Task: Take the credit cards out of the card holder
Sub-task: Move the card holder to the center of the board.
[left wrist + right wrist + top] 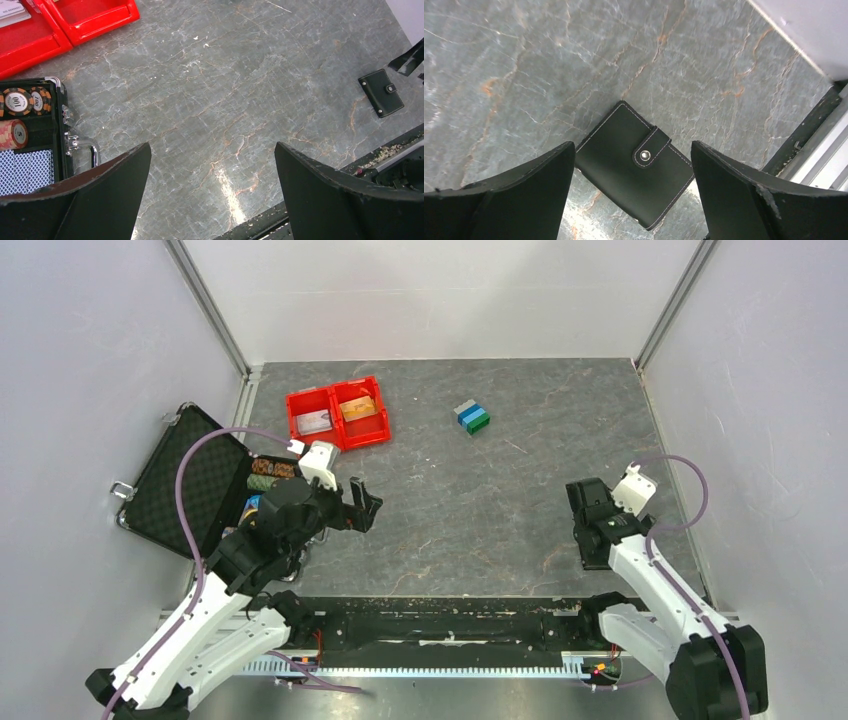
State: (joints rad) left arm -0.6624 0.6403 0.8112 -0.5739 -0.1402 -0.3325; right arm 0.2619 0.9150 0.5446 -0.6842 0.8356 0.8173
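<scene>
While the right gripper (632,145) hangs open above it, the card holder (619,170) looks light and supple; pinch its edges.

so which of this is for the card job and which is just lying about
job: black leather card holder with snap tab; open right gripper over it
lying about: whitish card, orange card in red plastic tray; stacked grey, blue, green blocks; open black foam-lined case

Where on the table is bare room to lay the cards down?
Widest free patch: the table middle, bordered by the red tray, the stacked blocks, the left claw and the card holder. Crowded: the left side, around the open poker case.
</scene>
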